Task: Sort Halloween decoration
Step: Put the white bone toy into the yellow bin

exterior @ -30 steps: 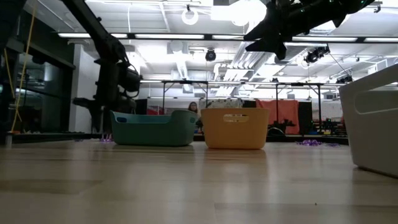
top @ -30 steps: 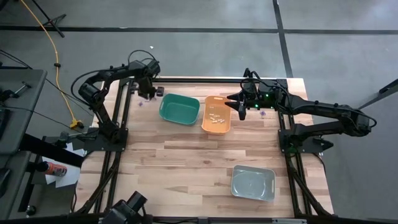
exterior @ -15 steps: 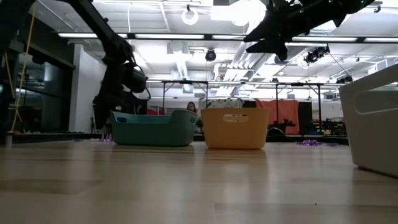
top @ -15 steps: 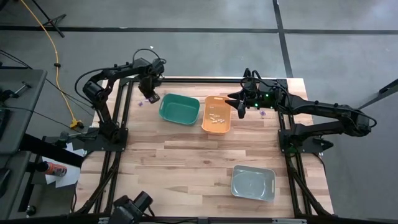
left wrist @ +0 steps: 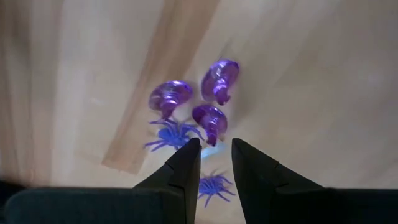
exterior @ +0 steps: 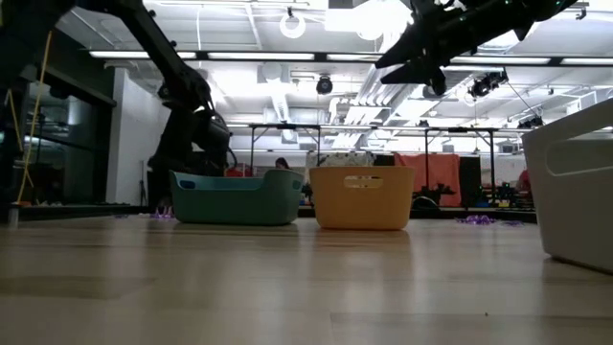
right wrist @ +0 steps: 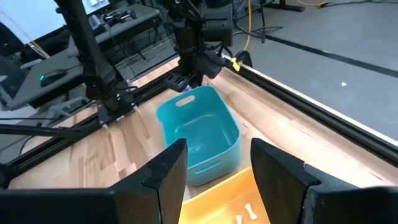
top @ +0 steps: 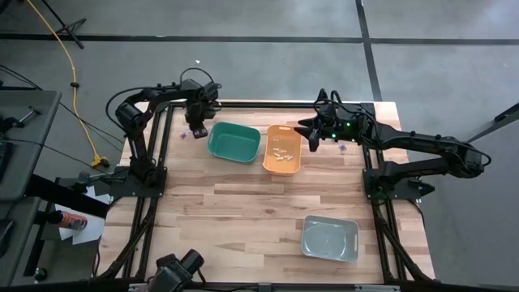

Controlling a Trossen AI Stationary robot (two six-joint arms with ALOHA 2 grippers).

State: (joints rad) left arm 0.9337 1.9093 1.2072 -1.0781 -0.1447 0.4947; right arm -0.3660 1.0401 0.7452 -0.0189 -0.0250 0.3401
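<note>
While the left hand (left wrist: 209, 158) points straight down, narrowly parted, over purple trinkets (left wrist: 193, 112) near the table's (top: 235, 211) far left corner, the right hand (top: 312, 134) hovers wide beside the orange bin (top: 282, 150).

Left hand (left wrist: 210, 157) pointing down at table's far-left corner, fingers parted. Right hand (right wrist: 214, 165) raised, open.

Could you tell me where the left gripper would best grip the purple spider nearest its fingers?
Probably its raised middle body, from straight above: the purple spider lies flat on the table with thin splayed legs. The left gripper hangs over it, fingers slightly apart.
</note>
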